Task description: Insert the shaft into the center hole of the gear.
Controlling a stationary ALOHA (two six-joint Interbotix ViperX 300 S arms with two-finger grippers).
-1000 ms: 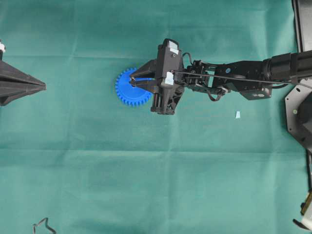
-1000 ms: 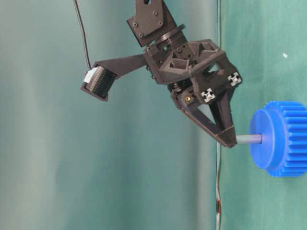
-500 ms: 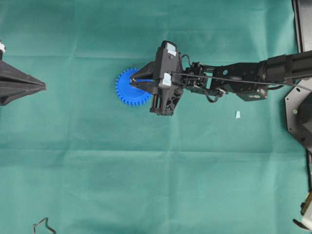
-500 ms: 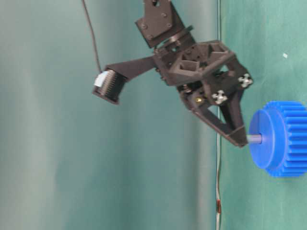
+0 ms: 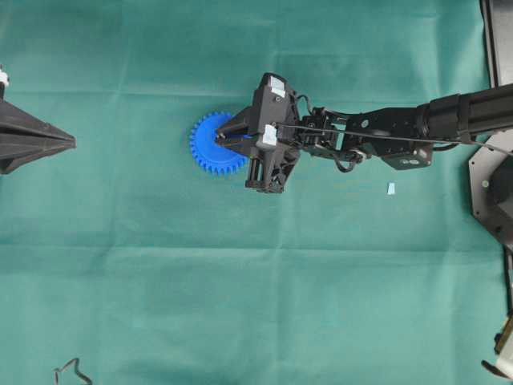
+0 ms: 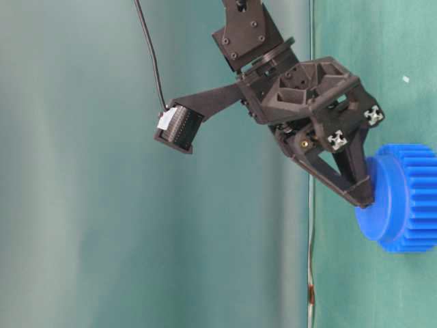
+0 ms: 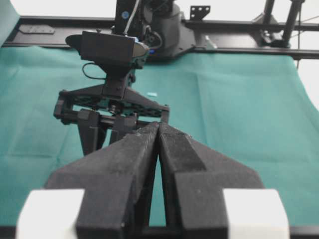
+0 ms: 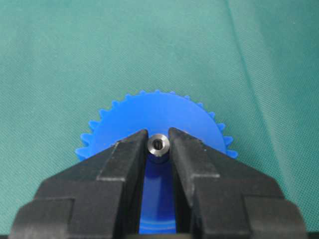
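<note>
The blue gear (image 5: 208,147) lies flat on the green cloth, also in the table-level view (image 6: 404,198) and the right wrist view (image 8: 159,112). My right gripper (image 5: 220,137) is shut on the grey shaft (image 8: 159,145), whose end shows between the fingertips. The fingertips (image 6: 366,199) rest against the gear's hub face, so the shaft's length and the center hole are hidden. My left gripper (image 5: 70,142) is shut and empty at the far left, well apart from the gear. In its own view the left gripper (image 7: 158,127) points toward the right arm (image 7: 109,50).
A small pale-blue scrap (image 5: 390,188) lies on the cloth in front of the right arm. A bent black wire piece (image 5: 70,371) sits at the bottom left corner. The right arm's base plate (image 5: 490,188) stands at the right edge.
My right gripper has pushed down toward the gear. The exposed length of shaft between fingertips and hub has shrunk to nothing. The left gripper has not moved.
</note>
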